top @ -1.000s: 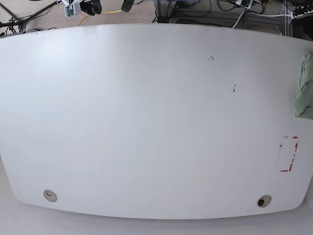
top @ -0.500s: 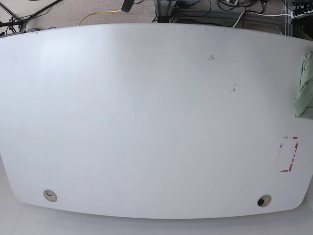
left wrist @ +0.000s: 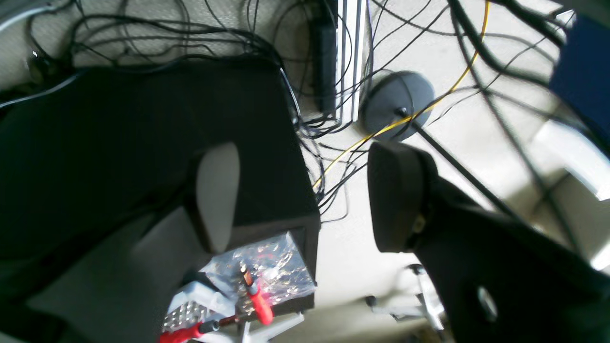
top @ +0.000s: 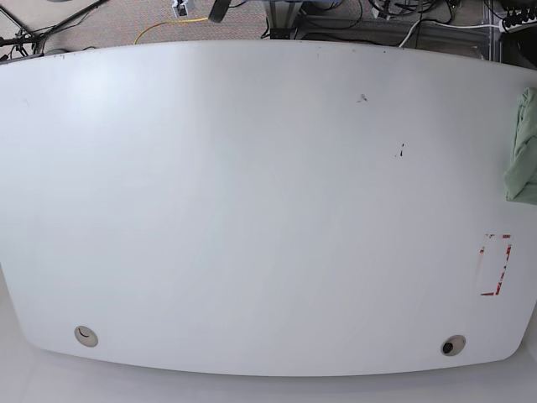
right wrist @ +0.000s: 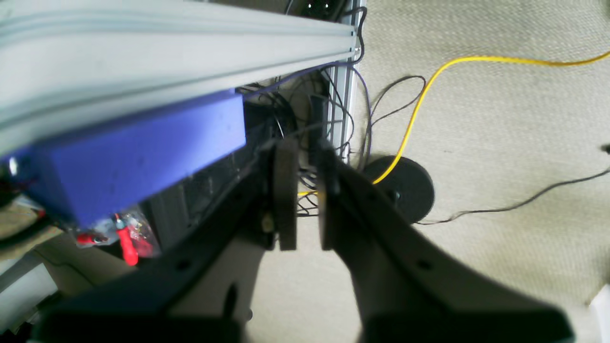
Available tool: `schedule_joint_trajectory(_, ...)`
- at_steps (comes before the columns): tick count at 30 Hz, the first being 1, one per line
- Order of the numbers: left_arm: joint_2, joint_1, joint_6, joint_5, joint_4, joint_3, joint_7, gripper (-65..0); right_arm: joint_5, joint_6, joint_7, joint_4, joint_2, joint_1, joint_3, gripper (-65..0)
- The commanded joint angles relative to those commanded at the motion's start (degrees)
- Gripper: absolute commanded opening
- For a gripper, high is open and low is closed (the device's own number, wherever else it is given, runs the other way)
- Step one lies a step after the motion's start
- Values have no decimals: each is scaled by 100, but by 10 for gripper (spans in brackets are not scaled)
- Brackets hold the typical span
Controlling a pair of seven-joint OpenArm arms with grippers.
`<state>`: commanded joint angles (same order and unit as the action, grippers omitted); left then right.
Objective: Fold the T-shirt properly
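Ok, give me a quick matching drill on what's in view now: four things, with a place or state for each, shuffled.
1. T-shirt
2. red tape mark
3. left gripper
4. yellow cable

A. lying on the floor
B. open, holding nothing
C. bunched at the right edge of the table in the base view
D. flat on the table, near its front right corner

Pairs: 1-C, 2-D, 3-B, 4-A

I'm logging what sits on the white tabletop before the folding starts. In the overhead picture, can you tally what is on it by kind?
T-shirt: 1, pale green, bunched at the table's right edge, partly out of frame
Red tape outline: 1
Round holes in the tabletop: 2
Small dark marks: 2
Total: 6
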<state>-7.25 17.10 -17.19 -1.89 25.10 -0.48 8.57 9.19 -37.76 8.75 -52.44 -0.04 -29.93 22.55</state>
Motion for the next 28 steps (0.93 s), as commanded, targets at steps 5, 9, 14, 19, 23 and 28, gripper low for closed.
schedule_joint_trajectory(5, 0, -545, 0, 0, -870, 0, -510, -258, 316, 396, -158, 818, 0, 554, 0, -588)
schedule_joint_trajectory(9, 70, -941, 9, 0, -1442, 0, -527, -258, 510, 703, -536, 1600, 114, 941, -123, -588)
schedule_joint_trajectory(14, 97, -1037, 378, 0, -1495, 0, -527, -257, 563, 1081, -791, 2356, 202, 1275, -466, -588)
schedule_joint_trajectory(19, 105, -1046, 677, 9, -1495, 0, -527, -256, 554, 1116, -809, 2444, 273, 1336, -659, -588)
schedule_joint_trajectory(23, 114, -1064, 695, 9, -1503, 0, -527, -256, 545, 1116, -809, 2444, 264, 1354, -695, -588)
schedule_joint_trajectory(28, 114, -1073, 695, 0, -1495, 0, -527, -256, 545, 1116, -818, 2444, 246, 1371, -695, -588)
